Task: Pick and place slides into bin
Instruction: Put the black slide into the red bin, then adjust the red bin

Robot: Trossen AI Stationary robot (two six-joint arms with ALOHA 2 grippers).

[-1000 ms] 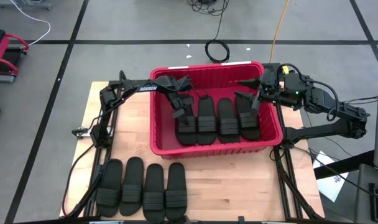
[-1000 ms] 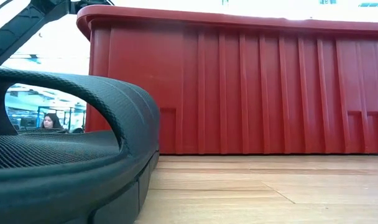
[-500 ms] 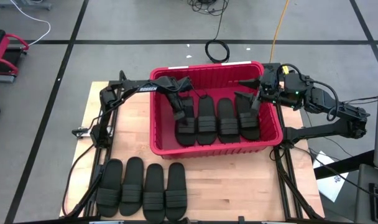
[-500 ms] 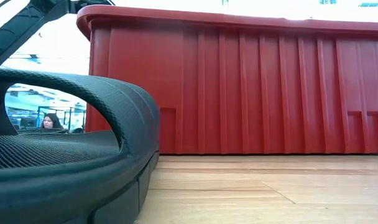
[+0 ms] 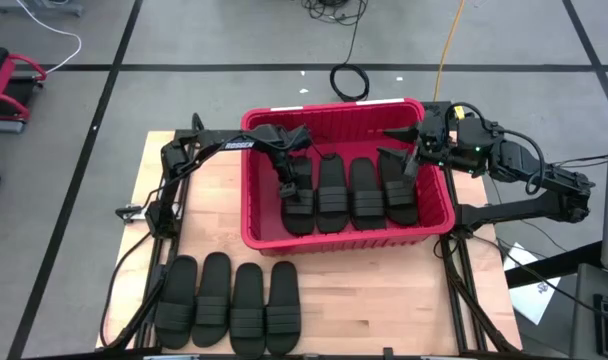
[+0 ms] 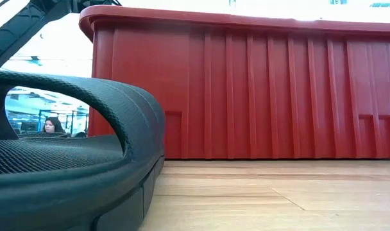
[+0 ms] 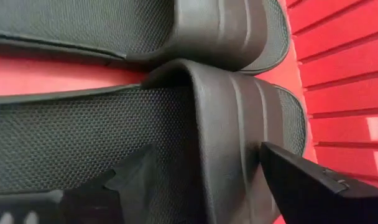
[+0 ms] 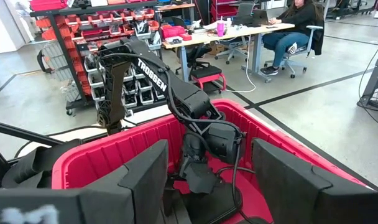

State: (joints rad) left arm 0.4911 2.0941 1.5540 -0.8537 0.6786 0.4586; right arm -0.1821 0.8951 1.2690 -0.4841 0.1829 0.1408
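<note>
High view: release step. The left gripper (image 5: 287, 187), fingers spread, hangs over the leftmost of four matte black rubber slides (image 5: 298, 205) lying abreast in the bright-red ribbed plastic bin (image 5: 346, 238); the right gripper (image 5: 412, 160), released, hovers above the rightmost. Four more slides (image 5: 232, 298) wait on the wooden table (image 5: 374, 300), well apart from both grippers.

Left wrist view: the ribbed strap (image 7: 229, 124) lies between the parted fingers (image 7: 313, 186), ungrasped.

Next move likely: lift clear, then reach for a table slide.

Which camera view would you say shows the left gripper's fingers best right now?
The left wrist view: the left gripper stands open astride a slide's strap in the bin. The high view shows it small, from above; the right wrist view from afar; the low view not at all.
</note>
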